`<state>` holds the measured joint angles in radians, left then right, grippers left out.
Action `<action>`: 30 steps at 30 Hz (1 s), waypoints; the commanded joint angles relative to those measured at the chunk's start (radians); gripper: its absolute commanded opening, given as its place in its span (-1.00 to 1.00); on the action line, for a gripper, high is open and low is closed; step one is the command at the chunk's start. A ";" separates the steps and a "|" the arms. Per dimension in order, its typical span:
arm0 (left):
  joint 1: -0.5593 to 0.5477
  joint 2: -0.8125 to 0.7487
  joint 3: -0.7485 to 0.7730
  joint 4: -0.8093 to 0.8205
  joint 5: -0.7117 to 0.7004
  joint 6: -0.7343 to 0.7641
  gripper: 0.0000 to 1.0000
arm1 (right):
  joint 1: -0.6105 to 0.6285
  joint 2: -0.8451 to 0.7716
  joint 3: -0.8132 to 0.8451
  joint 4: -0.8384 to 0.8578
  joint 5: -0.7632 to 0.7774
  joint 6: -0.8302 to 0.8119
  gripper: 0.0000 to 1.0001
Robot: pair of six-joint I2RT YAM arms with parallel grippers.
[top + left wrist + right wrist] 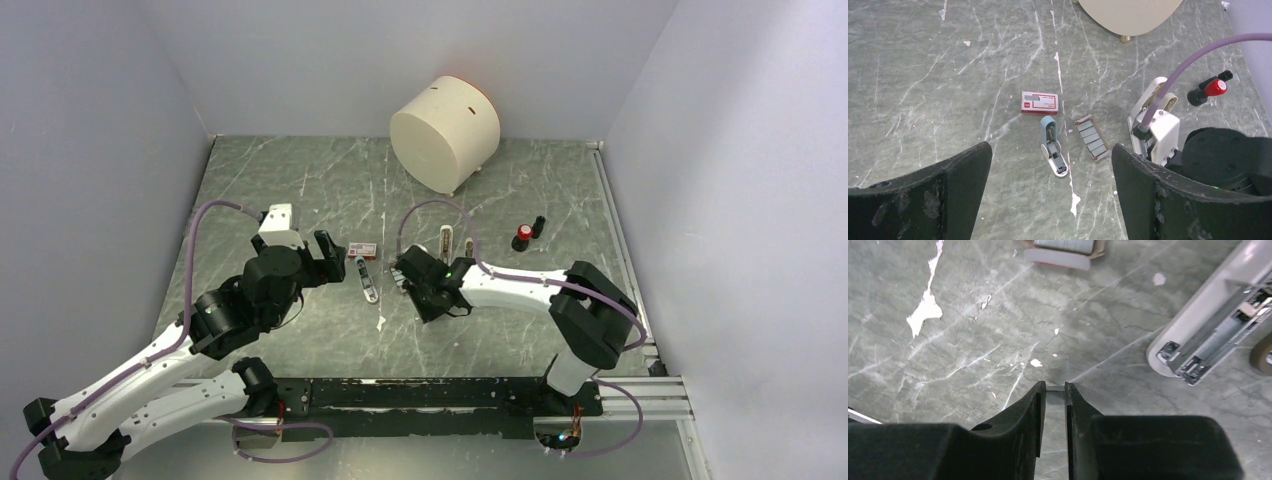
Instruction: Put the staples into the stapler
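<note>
My right gripper (1055, 389) is shut on a short grey staple strip (1055, 397), held just above the table; in the top view the gripper (405, 274) is at mid table. A white stapler (1209, 325) lies open to its right, its magazine channel showing, and it also shows in the left wrist view (1152, 106). A small cardboard tray of staples (1091, 138) lies ahead of the gripper. A small blue stapler (1053, 152) lies open left of the tray. My left gripper (1050, 200) is open and empty, above the table to the left of the blue stapler.
A red-and-white box (1039, 102) lies behind the blue stapler. A red-and-black object (526, 233) stands at the right. A large cream cylinder (445, 131) stands at the back. Grey walls close in the table on three sides.
</note>
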<state>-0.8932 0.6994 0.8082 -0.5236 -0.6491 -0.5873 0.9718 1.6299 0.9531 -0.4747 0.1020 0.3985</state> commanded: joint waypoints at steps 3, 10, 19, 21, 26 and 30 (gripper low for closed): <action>0.006 -0.007 0.008 0.007 0.000 -0.011 0.88 | 0.028 0.039 0.005 -0.026 0.007 -0.040 -0.51; 0.005 0.001 0.013 0.011 0.003 -0.008 0.88 | 0.033 0.066 0.044 -0.051 0.017 -0.037 -0.32; 0.005 0.009 0.016 0.028 0.006 0.009 0.88 | 0.032 0.026 0.071 -0.074 0.144 0.194 -0.16; 0.005 0.013 0.015 0.030 0.009 0.013 0.88 | 0.034 0.029 0.067 -0.081 0.159 0.231 -0.19; 0.005 0.017 0.014 0.031 0.011 0.014 0.88 | 0.038 0.071 0.083 -0.126 0.171 0.253 -0.25; 0.006 0.017 0.011 0.036 0.010 0.012 0.88 | 0.046 0.096 0.098 -0.147 0.163 0.253 -0.25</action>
<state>-0.8932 0.7193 0.8082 -0.5224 -0.6483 -0.5896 1.0050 1.6928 1.0180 -0.5793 0.2417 0.6178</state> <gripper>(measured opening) 0.941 0.376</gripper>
